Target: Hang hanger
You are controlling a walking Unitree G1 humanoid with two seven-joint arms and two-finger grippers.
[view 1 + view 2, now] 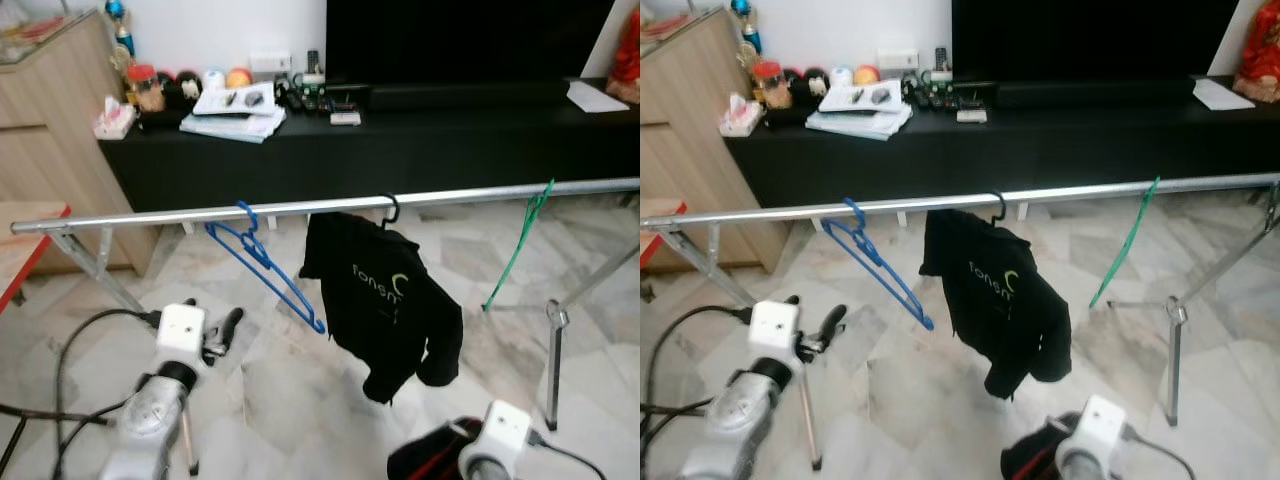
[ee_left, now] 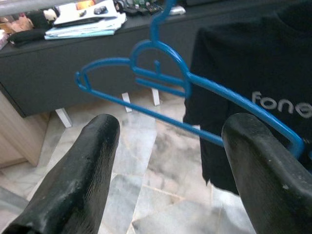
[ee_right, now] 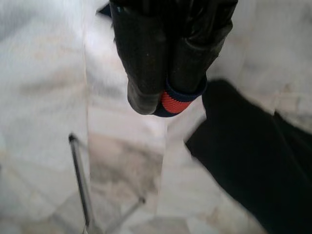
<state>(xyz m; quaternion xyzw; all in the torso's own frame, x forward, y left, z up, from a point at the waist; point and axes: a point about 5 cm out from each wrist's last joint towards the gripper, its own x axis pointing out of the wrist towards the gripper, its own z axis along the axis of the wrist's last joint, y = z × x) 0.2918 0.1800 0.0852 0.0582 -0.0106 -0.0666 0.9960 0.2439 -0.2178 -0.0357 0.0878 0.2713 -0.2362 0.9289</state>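
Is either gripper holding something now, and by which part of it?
The left gripper is open and holds nothing; the blue hanger hangs on the rail. The right gripper is shut on a red and dark garment, gripping its edge.

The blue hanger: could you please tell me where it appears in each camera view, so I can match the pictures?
Left eye view: blue hanger hangs on the metal rail, left of the black shirt.
Right eye view: same place, left of centre.
Left wrist view: centre, beyond the left gripper.
Right wrist view: not in it.
Shared landmark: the black shirt.
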